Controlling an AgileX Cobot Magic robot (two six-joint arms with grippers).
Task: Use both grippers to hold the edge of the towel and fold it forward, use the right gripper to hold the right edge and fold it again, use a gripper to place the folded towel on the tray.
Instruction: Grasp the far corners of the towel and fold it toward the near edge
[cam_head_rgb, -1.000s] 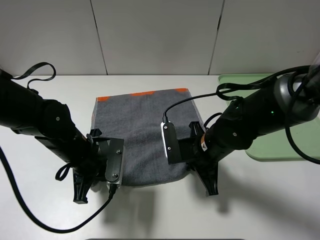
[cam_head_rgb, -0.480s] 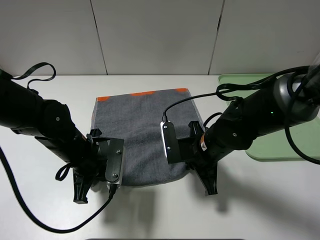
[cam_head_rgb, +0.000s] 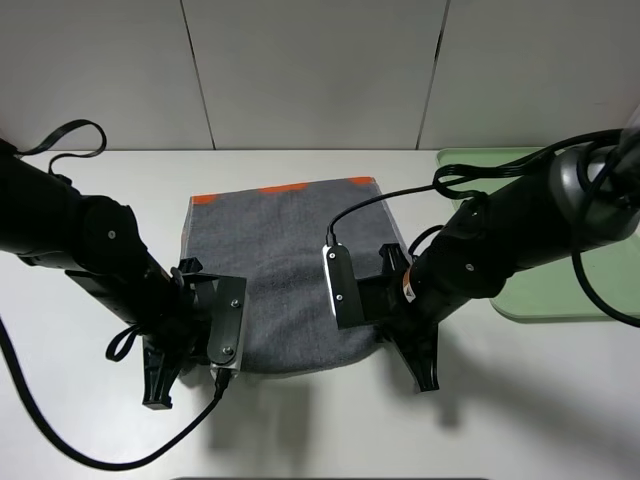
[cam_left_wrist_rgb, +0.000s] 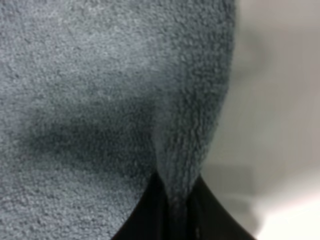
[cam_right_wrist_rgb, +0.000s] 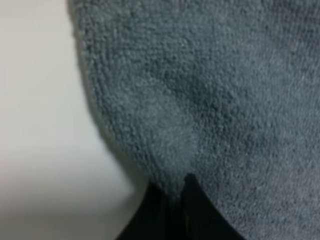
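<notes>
A grey towel (cam_head_rgb: 285, 260) with an orange far edge lies spread on the white table (cam_head_rgb: 320, 430). My left gripper (cam_head_rgb: 203, 350) is at the towel's near left corner and shut on its edge. The left wrist view shows the terry cloth (cam_left_wrist_rgb: 100, 100) pinched between the dark fingers of that gripper (cam_left_wrist_rgb: 175, 202). My right gripper (cam_head_rgb: 390, 335) is at the near right corner, also shut on the edge. The right wrist view shows the towel (cam_right_wrist_rgb: 225, 90) bunched into that gripper (cam_right_wrist_rgb: 175, 192). The fingertips are hidden under the wrist cameras in the high view.
A pale green tray (cam_head_rgb: 600, 275) sits at the right edge of the table, partly behind my right arm. Black cables trail from both arms over the table. A tiled wall stands behind the table.
My left arm has shifted very slightly to the left. The towel and my right arm look unchanged.
</notes>
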